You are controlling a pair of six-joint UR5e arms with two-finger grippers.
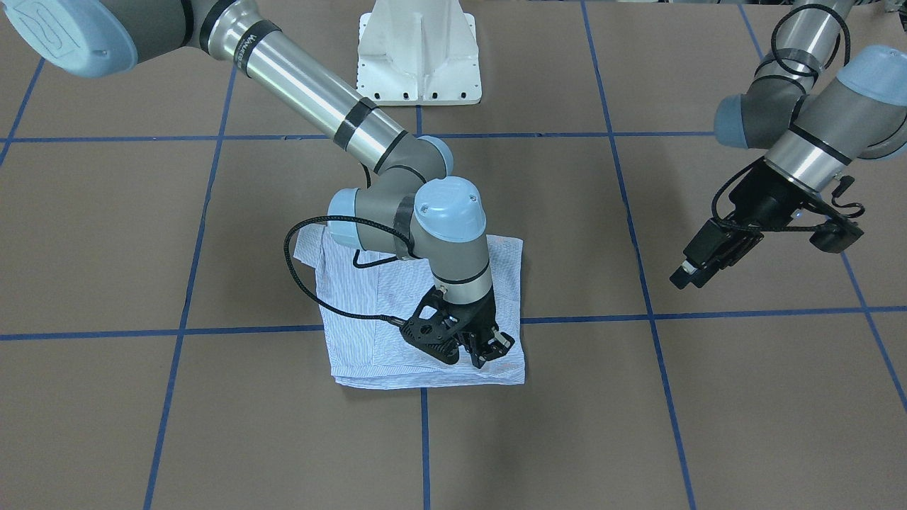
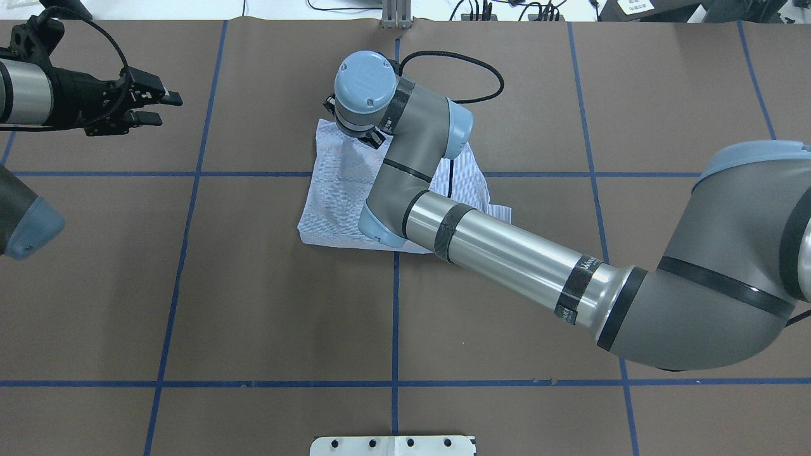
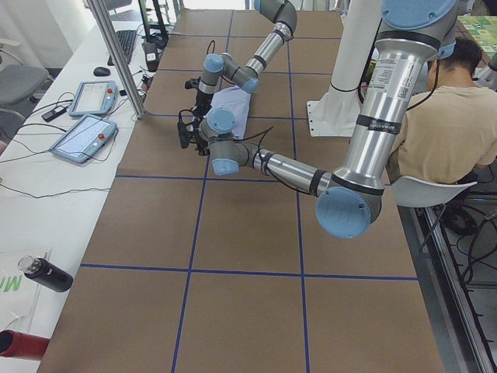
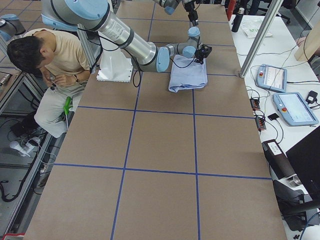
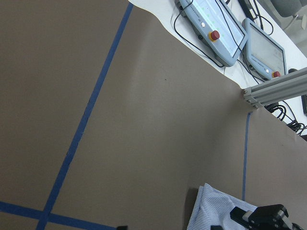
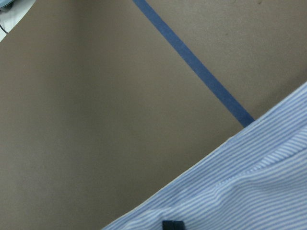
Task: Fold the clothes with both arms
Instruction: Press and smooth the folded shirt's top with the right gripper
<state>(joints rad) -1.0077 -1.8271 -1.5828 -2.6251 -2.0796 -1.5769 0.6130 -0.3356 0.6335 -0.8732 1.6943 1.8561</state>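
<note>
Pressing low at the lower right corner of the shirt [image 1: 368, 350] in the front-facing view, the right gripper [image 1: 487, 353] has its tips at or just above the cloth; its jaws are shut, but I cannot tell whether they are pinching a layer. The left gripper [image 2: 158, 107] hangs well apart, at the upper left of the overhead view, jaws spread and empty. The main risk, as I judge it, is a top layer catching on the right gripper's tips when it rises, which would drag the fold open. The black cable [image 1: 305, 283] looping over the shirt's left part could also tug it askew. The shirt lies mid-frame on the brown table [image 1: 142, 234], across a blue tape line [image 1: 602, 319], as a compact, roughly square striped packet with stacked edges along its lower border
</note>
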